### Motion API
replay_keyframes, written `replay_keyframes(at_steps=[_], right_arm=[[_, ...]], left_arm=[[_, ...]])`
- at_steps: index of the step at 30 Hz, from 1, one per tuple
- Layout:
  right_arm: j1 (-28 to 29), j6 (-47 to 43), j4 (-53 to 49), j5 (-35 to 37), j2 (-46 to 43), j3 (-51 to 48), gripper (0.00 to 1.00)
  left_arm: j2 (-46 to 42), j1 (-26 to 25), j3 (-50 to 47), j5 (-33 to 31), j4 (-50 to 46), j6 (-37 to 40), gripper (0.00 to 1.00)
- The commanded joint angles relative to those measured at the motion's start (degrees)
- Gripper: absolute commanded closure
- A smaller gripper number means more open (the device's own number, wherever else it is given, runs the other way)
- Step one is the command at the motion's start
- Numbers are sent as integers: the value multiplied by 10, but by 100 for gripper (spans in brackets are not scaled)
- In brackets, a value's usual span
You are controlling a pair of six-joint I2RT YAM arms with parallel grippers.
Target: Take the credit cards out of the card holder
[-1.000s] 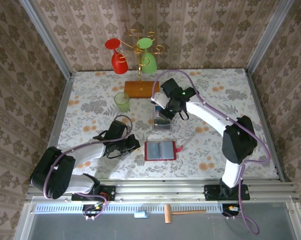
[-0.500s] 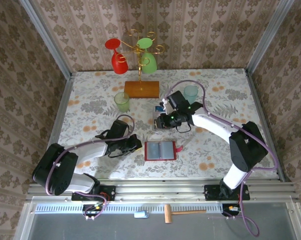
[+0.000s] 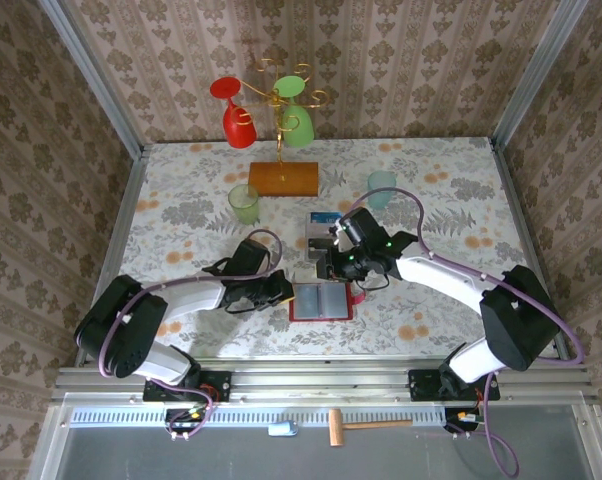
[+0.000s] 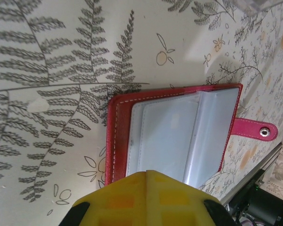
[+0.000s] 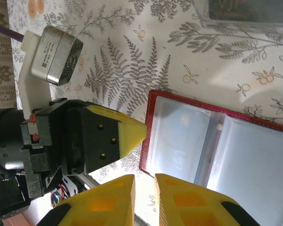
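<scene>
**Holder** (image 3: 322, 301): red, lying open and flat on the table (image 3: 181, 235), at the middle of the near edge between the two arms. Two cloudy pockets face up. The tab (image 4: 252, 129), with a metal snap, sticks out from its right side. What the pockets hold cannot be told.

**Left gripper** (image 3: 279, 290): yellow fingers pressed together with nothing between them. It sits low over the table, and its tip meets the holder's left edge.

**Right gripper** (image 5: 145, 183): fingers parted by a slim gap with nothing in it. It hangs over the middle of the holder's far edge, between holder and box. Whether it touches the holder cannot be told.

**Box** (image 3: 314, 235): clear plastic, on the table just beyond the holder and apart from it. A dark card (image 5: 245, 9) lies inside, and a blue-and-white card (image 3: 326, 217) shows at the far end.

**Green cup** (image 3: 244, 204): upright, left of the box and well apart from it.

**Teal cup** (image 3: 381, 187): upright, beyond the right arm.

**Stand** (image 3: 283, 178): wooden base at the far middle of the table, with gilt branches above. A red glass (image 3: 238, 122) and a green glass (image 3: 298, 122) hang from it upside down.

**Hammer** (image 3: 346, 427): small, with a wooden handle, lying off the table in front of the arm bases.
</scene>
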Motion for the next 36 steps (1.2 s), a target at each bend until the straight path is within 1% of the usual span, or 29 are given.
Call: replay_keyframes(at_steps=[1,5,11,17,28,36], right_arm=[[0,28,8,-1,-8,-16,82],[3,35,19,-11,2,-25,81],[8,39,15,-8,13,-27,78],[10,48,14,-7,34,-23,74],[17,55,19,-20,64,-18,72],[28,65,24,-32,91,-7,68]], left_arm=[[1,-6,4,-6,3,2,100],[-7,-12,-4,-16,-2,-1,100],[-25,-14,-22,-28,-2,-8,100],[-26,-15,-31,-29,2,-12,100],[-20,-14,-40,-28,6,-14,100],[-18,-15,-44,-30,6,-15,100]])
